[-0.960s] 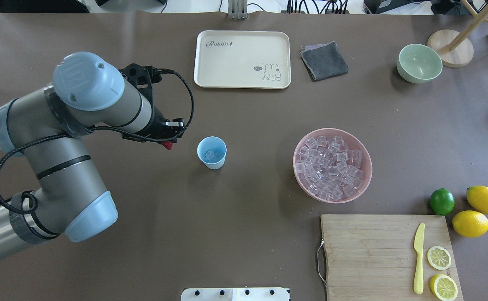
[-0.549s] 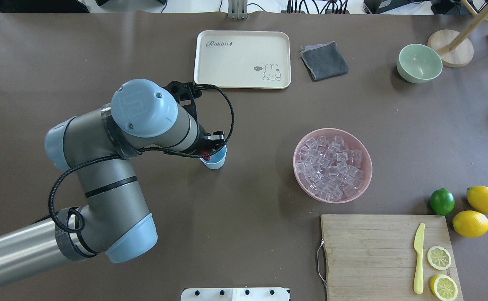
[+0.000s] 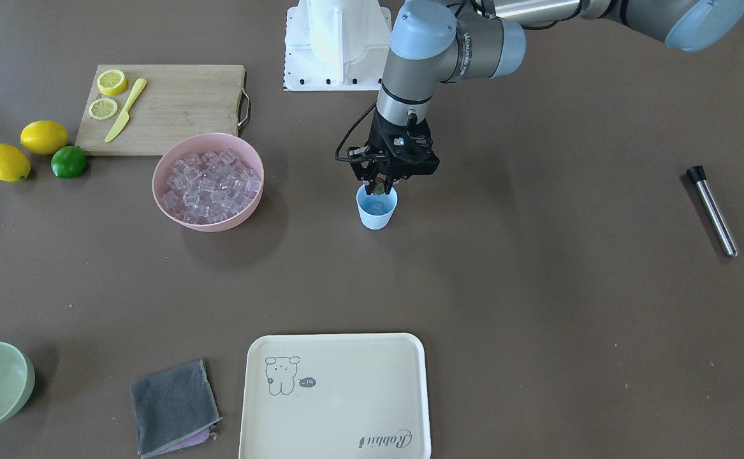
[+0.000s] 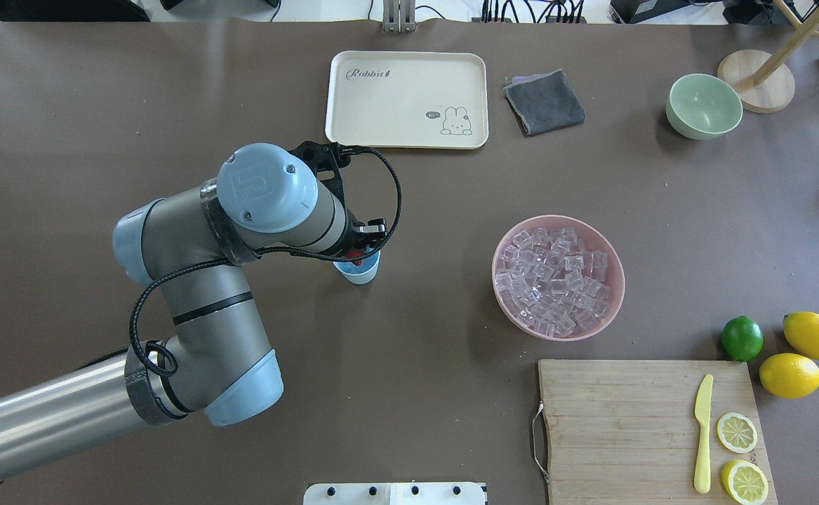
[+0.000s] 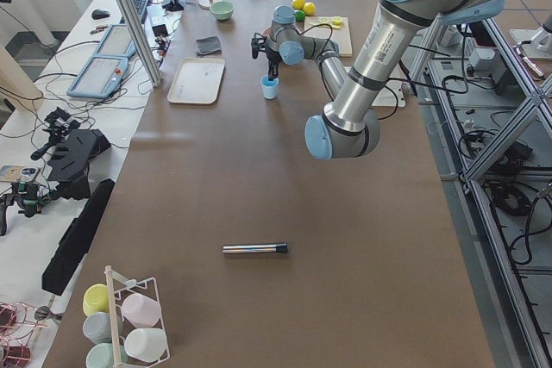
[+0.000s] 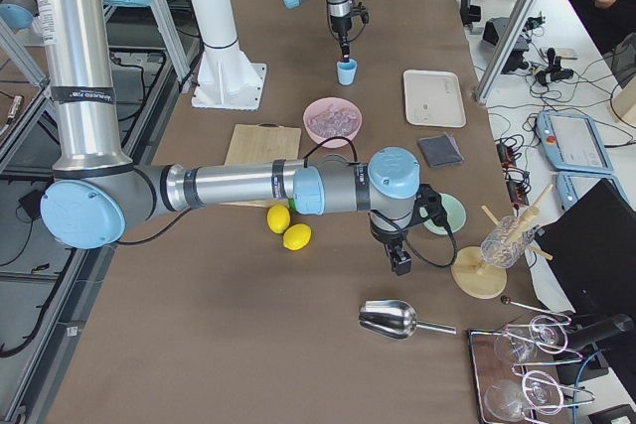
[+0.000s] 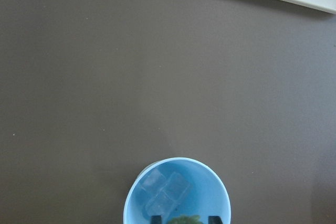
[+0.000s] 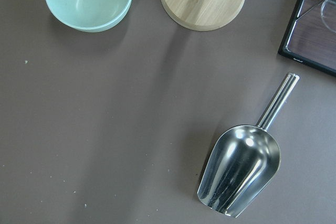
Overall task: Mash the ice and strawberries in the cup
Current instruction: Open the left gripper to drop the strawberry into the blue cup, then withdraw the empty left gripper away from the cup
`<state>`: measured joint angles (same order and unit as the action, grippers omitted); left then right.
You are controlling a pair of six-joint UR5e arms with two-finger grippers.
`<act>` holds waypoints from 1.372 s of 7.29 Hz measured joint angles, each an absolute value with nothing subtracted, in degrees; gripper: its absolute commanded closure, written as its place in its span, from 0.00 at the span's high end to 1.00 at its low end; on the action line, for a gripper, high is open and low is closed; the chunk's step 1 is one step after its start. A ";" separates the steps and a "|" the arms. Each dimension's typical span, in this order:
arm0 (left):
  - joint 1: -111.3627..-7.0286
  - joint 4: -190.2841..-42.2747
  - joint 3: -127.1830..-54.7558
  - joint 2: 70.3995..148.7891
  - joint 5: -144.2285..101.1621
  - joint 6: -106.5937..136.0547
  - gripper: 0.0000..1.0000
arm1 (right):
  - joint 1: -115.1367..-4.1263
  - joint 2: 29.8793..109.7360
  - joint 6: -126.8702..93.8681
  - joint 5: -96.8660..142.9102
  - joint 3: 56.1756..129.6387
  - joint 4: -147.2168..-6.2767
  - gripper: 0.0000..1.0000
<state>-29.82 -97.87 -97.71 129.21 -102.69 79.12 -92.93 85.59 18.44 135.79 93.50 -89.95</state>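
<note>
The light blue cup stands mid-table and holds a few clear ice cubes. My left gripper hangs straight over the cup's mouth, shut on the small red strawberry. In the left wrist view the strawberry's green top sits between the fingertips, just above the cup rim. More ice fills the pink bowl. My right gripper shows only in the exterior right view, near the pale green bowl; I cannot tell if it is open or shut.
A black-capped metal rod lies far on my left. A cream tray and grey cloth lie beyond the cup. The cutting board carries a knife and lemon slices, with a lime and lemons beside it. A metal scoop lies under the right wrist.
My left arm has swung right with the strawberry in its grip, from left of the cup to directly over the cup's mouth.
</note>
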 measured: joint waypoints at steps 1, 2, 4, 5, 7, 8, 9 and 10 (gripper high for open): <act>-29.90 -97.85 -97.62 129.25 -102.67 79.17 0.97 | -92.96 85.64 18.50 135.79 93.51 -89.97 1.00; -30.05 -97.68 -97.65 129.30 -102.66 79.22 0.98 | -92.98 85.71 18.53 135.79 93.49 -89.98 1.00; -30.65 -97.42 -98.23 129.03 -102.88 79.08 0.98 | -93.03 85.82 18.58 135.77 93.39 -89.94 1.00; -31.61 -97.35 -99.52 127.40 -103.34 78.29 0.98 | -93.03 85.85 18.58 135.74 93.36 -89.95 1.00; -36.92 -97.48 -103.98 119.11 -107.51 70.98 0.98 | -93.02 85.79 18.61 135.57 93.48 -89.92 1.00; -40.51 -97.82 -105.20 114.19 -109.57 65.60 0.98 | -93.00 85.71 18.47 135.49 93.49 -89.92 1.00; -44.35 -98.61 -105.65 109.32 -110.69 59.38 0.98 | -92.99 85.58 18.21 135.46 93.57 -89.91 1.00; -48.17 -100.95 -105.48 104.16 -111.81 53.21 0.98 | -92.99 85.43 18.02 135.45 93.62 -89.91 1.00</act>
<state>-48.17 -100.95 -105.48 104.16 -111.81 53.21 -92.99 85.43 18.02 135.45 93.62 -89.91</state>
